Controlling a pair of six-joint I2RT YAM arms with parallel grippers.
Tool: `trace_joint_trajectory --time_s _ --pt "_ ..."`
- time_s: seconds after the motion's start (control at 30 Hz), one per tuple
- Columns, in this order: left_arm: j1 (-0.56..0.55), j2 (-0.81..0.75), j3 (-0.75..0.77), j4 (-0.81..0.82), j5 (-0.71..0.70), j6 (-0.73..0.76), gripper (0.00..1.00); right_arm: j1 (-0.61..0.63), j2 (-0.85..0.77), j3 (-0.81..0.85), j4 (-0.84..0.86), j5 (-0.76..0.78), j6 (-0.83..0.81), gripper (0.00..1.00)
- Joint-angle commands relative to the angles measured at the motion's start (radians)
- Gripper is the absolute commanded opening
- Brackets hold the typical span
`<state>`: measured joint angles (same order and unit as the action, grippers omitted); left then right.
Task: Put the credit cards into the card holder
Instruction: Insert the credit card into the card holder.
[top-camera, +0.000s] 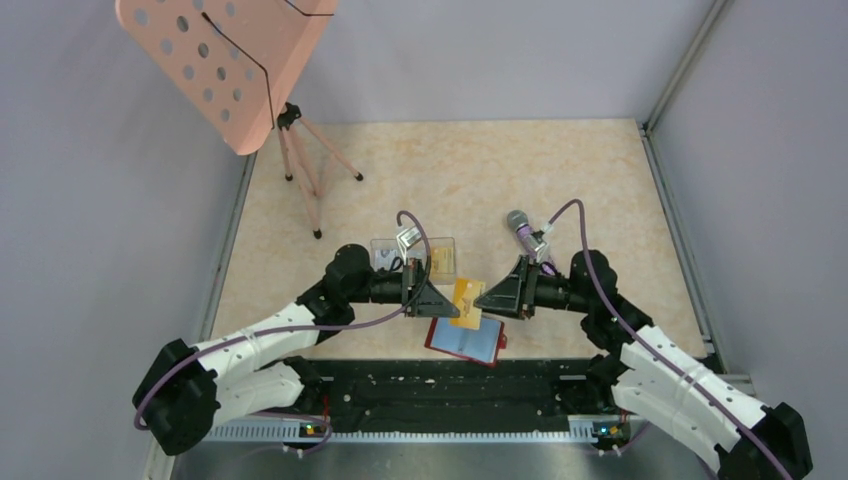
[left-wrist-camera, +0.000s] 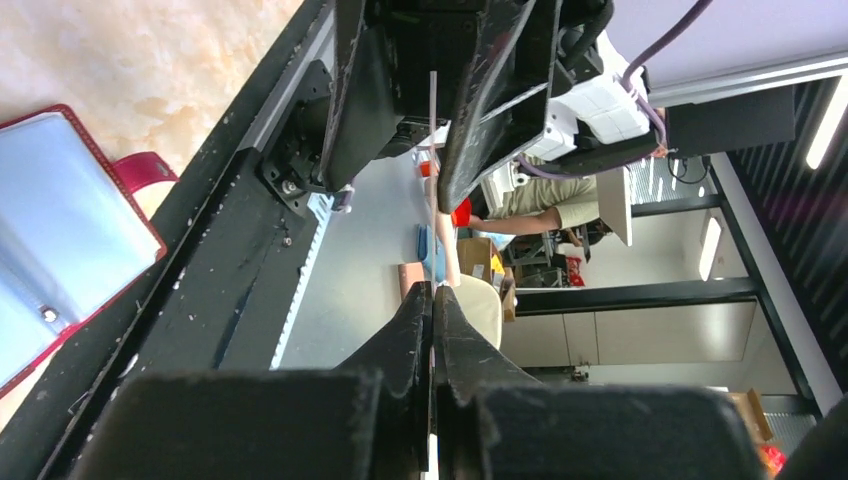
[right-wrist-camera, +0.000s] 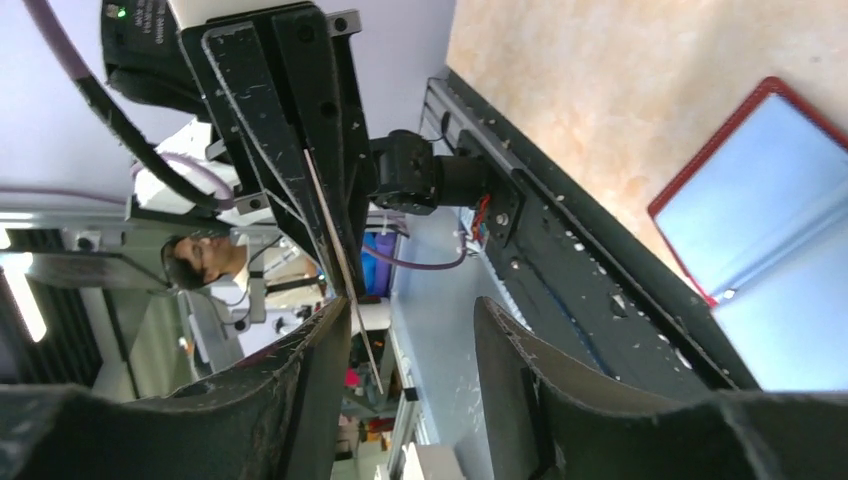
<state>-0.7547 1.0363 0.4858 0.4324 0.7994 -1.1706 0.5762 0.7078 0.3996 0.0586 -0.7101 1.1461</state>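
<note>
A yellow-orange credit card is held in the air between my two grippers, high above the open red card holder, which has pale blue sleeves. My left gripper is shut on the card's left end. In the left wrist view the card shows edge-on, rising from the closed left gripper. My right gripper is open, its jaws either side of the card's other end. In the right wrist view the card lies close to the left finger of the right gripper. The holder also shows in the left wrist view and the right wrist view.
A clear box with more cards sits just behind the left gripper. A silver and purple cylinder lies behind the right arm. A pink perforated stand on a tripod is at the back left. A black rail runs along the near edge.
</note>
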Motion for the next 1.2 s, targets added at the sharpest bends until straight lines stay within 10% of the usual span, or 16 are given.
trace_joint_trajectory --time_s 0.0,0.3,0.57,0.87,1.17 --pt "-0.02 0.001 0.008 0.108 0.02 -0.027 0.0 0.039 -0.014 -0.024 0.173 -0.022 0.079 0.45" --pt "-0.031 0.031 -0.003 0.117 -0.007 -0.037 0.0 0.143 0.012 -0.024 0.242 0.012 0.105 0.0" --pt "-0.028 0.013 0.016 -0.157 -0.137 0.076 0.44 0.144 -0.02 -0.026 0.027 0.112 0.016 0.0" --pt "0.003 0.139 0.14 -0.814 -0.536 0.29 0.48 0.143 0.033 -0.073 -0.169 0.25 -0.066 0.0" --pt "0.038 0.358 0.126 -0.697 -0.484 0.251 0.5 0.143 0.128 -0.145 -0.089 0.293 -0.093 0.0"
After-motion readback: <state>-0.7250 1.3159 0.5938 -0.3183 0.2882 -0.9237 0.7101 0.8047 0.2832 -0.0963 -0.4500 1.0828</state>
